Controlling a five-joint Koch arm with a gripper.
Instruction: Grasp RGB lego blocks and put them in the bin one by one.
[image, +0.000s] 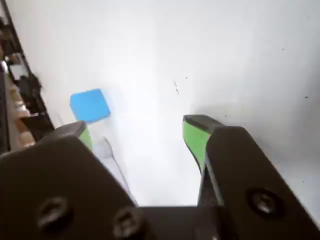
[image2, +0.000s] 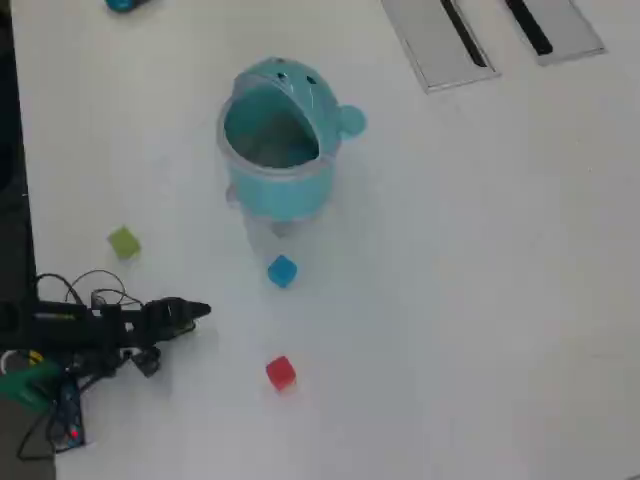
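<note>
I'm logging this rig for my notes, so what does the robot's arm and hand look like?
The arm is slim and black, with thin black cables looping around it and a green part at its base. The hand has two chunky black plastic fingers, each lined with a bright green pad, and round screw heads show in the black body.
</note>
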